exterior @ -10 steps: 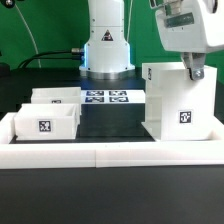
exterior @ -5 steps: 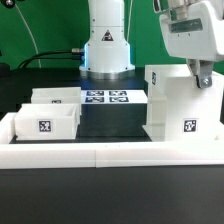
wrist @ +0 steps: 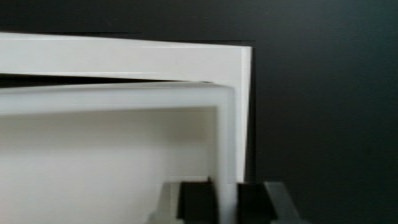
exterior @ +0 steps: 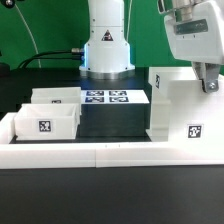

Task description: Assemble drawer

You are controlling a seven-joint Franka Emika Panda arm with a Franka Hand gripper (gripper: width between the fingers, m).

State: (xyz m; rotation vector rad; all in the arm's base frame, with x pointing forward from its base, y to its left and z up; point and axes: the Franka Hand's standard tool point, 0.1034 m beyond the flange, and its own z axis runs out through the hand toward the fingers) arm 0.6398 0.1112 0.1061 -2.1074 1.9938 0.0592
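Observation:
The tall white drawer case point(exterior: 186, 105) stands on the black table at the exterior view's right, with a square tag on its front and one on its side. My gripper point(exterior: 210, 84) is shut on the top of the case's front wall, toward its right. In the wrist view the fingers point(wrist: 196, 200) pinch a thin white wall point(wrist: 233, 130) of the case between them. Two small open-top trays sit at the exterior view's left: one in front point(exterior: 45, 121) with a tag, one behind point(exterior: 58, 97).
The marker board point(exterior: 110, 97) lies flat at the table's middle in front of the robot base point(exterior: 107, 52). A low white wall point(exterior: 100, 152) edges the table's front and left side. A green backdrop stands behind.
My gripper has moved toward the exterior view's right with the case, which has slid and turned that way, its front tag now nearer the right edge.

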